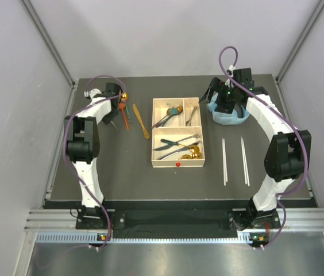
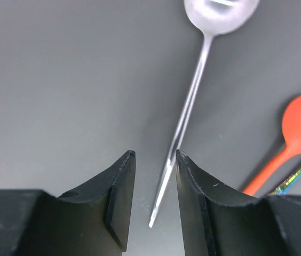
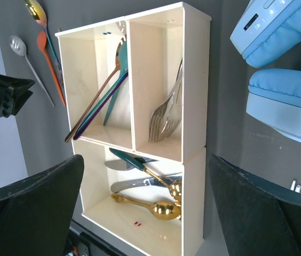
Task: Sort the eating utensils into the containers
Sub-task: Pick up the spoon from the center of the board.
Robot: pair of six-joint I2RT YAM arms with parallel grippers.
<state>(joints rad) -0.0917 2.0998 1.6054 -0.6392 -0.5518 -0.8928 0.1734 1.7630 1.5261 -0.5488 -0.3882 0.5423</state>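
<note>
Table [image 1: 122, 172] is dark grey, matte, and boxed in by white walls [image 1: 150, 34] with aluminium posts [image 1: 47, 40]. My left claw [image 2: 155, 205] is released near the far-left corner, its fingers narrowly apart either side of the silver spoon [image 2: 193, 96] handle tip. Orange spoon [image 2: 294, 136] is just beside it. Wooden knife [image 1: 141, 121] lies between those and the cream tray [image 1: 153, 132] at mid-table. Forks [image 3: 164, 120] are in one small section, gold spoons [image 3: 161, 208] in the large one. My right claw [image 3: 145, 160] is released wide, over the headphones [image 1: 228, 118] near the far-right corner. Chopsticks [image 1: 225, 161] lie bare toward the right edge.
</note>
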